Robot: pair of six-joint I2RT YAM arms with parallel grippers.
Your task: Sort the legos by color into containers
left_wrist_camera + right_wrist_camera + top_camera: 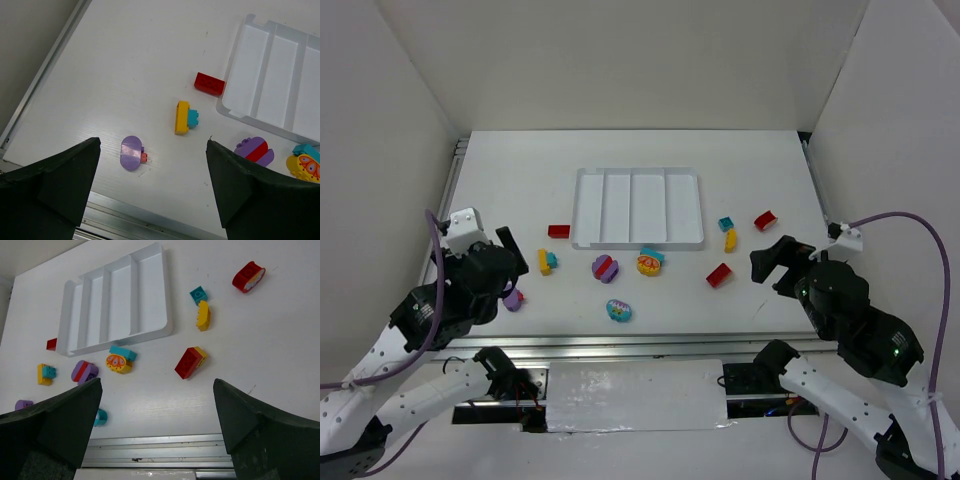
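The legos (606, 268) lie scattered on the desk (520, 180), all outside the containers (638, 240), mostly along their near edge. A purple piece (131, 152) lies just beside the released left end effector (152, 145). A red brick (189, 362) lies left of the released right end effector (157, 382).

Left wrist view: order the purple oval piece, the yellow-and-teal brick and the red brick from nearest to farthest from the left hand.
1. The purple oval piece: just ahead of the left hand, slightly left.
2. The yellow-and-teal brick: farther ahead, slightly right.
3. The red brick: farthest, beside the white tray's corner.
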